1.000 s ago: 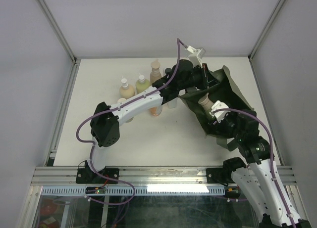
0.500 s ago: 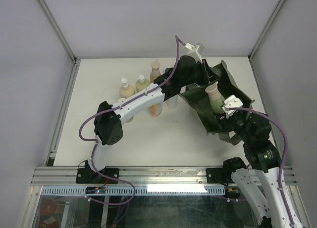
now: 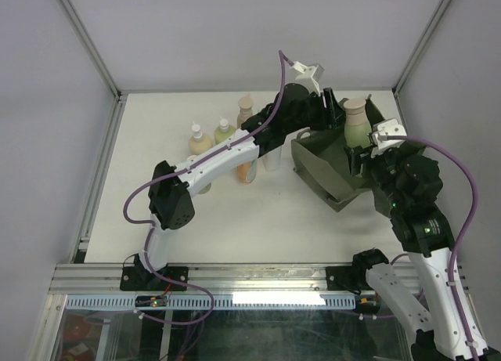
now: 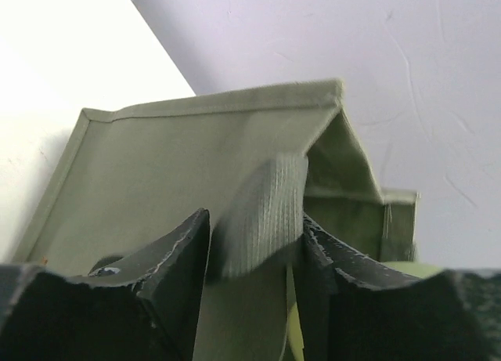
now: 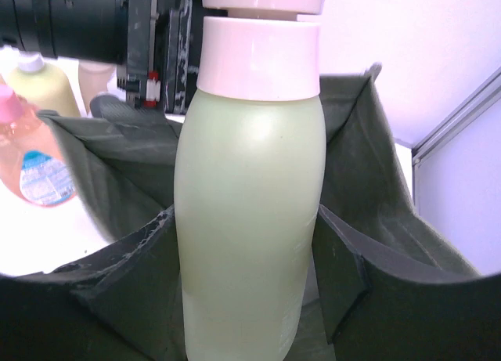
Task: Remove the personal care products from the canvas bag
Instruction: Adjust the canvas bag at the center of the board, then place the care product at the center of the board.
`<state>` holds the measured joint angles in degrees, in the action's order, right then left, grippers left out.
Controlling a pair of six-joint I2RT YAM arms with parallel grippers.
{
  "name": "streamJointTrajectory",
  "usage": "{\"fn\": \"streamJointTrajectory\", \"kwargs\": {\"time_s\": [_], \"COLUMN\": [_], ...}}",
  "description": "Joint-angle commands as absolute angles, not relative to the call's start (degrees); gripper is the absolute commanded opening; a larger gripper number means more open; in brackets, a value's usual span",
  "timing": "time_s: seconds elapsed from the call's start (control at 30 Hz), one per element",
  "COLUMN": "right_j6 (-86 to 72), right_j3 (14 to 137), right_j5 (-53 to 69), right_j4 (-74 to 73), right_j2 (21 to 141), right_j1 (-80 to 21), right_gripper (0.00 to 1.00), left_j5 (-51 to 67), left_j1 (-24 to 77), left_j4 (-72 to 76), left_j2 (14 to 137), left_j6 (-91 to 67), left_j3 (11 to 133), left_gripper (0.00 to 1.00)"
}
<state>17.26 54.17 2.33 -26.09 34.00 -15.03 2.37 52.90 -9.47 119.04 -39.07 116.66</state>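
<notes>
Pale green bottle (image 5: 250, 165) pinched upright above the canvas bag (image 3: 329, 173).

The right fingers (image 5: 156, 267) press on both sides of the bottle's lower body. Its pale pink cap points up, and its base sits level with the bag's open rim at the far right of the desk (image 3: 156, 212). The left fingers (image 4: 176, 275) stand apart at the bag's far edge with the strap handle (image 4: 262, 196) between them, touching both. Whether they squeeze it cannot be told. Other bottles (image 3: 200, 140) stand on the desk, left of the bag.
</notes>
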Motion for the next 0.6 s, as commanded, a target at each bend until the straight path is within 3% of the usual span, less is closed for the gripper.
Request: {"fn": "streamJointTrajectory", "kwargs": {"time_s": [0.0, 0.17, 0.27, 0.47, 0.57], "right_j6": [15.4, 15.6, 15.8, 16.7, 16.7], "right_j3": [62.7, 63.8, 64.6, 69.5, 72.8], "right_j5": [0.0, 0.7, 1.9, 7.3, 10.9], "right_j4": [-13.3, -12.6, -11.5, -9.1, -8.6], "right_j2": [33.8, 35.0, 36.3, 41.3, 44.2], "right_j1": [-14.9, -15.0, -15.0, -15.0, -14.9], "right_gripper": [0.00, 0.00, 0.00, 0.00, 0.00], "left_j5": [0.9, 2.4, 4.3, 3.1, 2.0], "left_j1": [53.0, 52.1, 52.0, 51.2, 49.7], "left_j4": [-10.0, -10.8, -11.5, -16.2, -18.5], "left_j2": [117.6, 115.8, 114.1, 108.5, 104.9], "left_j6": [-33.4, -30.8, -28.7, -22.3, -19.8], "left_j3": [121.3, 122.6, 123.0, 121.6, 119.3], "left_gripper": [0.52, 0.62, 0.81, 0.87, 0.96]}}
